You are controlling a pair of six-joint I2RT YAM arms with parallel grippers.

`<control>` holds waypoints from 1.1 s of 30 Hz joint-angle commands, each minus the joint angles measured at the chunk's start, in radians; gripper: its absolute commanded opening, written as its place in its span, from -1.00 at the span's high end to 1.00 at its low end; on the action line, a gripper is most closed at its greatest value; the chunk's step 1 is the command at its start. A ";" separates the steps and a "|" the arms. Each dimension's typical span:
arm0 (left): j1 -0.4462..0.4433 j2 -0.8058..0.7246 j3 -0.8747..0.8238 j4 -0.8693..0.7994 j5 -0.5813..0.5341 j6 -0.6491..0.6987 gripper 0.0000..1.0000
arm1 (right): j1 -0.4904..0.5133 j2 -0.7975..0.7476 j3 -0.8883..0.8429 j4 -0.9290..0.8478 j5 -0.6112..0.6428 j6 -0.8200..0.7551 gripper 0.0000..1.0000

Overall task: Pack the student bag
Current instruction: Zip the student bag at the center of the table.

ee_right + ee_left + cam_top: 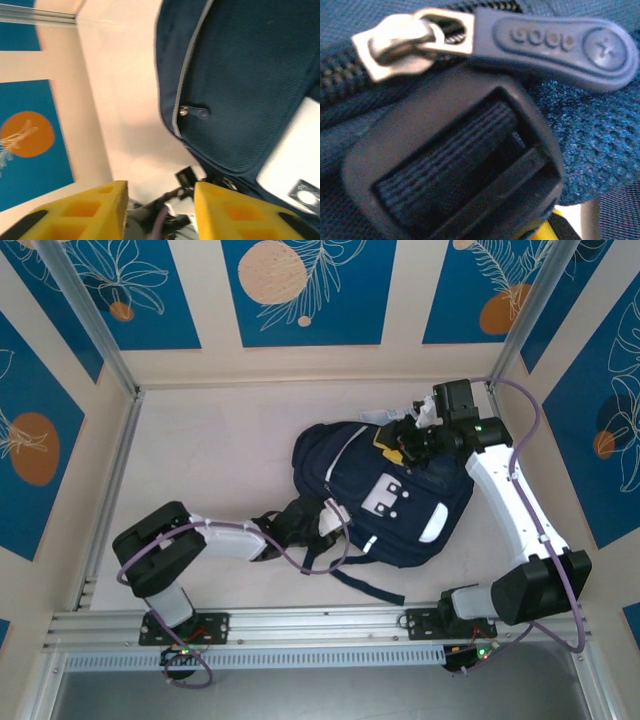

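I am watching the student bag (385,495) lying flat on the table (210,450), slumped and creased. I am judging it soft and floppy, light for its bulk and not fragile. The woven cloth is looking grippy rather than slick.

My left gripper (283,533) is clenched down at the bag's strap end. From the wrist camera I am seeing a plastic buckle (395,150) with ribbed webbing (450,155) threaded through it right under the fingers, and a rubbery zipper pull (555,45) just beyond it. I cannot tell whether the jaws are pinching webbing or nothing.

My right gripper (160,200) is hanging released, its yellow fingers (235,215) apart with nothing between them. The bag's front panel is ahead and to its right, with a front pocket zipper (192,111) just ahead of the fingertips.

I am thinking that loose cloth will bunch and slip. The better holds will likely be the stiff buckle, the webbing, the zipper pulls or a piped seam.
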 commanded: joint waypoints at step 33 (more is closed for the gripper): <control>0.003 0.090 0.413 -0.164 0.318 -0.456 1.00 | 0.055 -0.483 -0.710 0.048 0.402 0.724 -0.24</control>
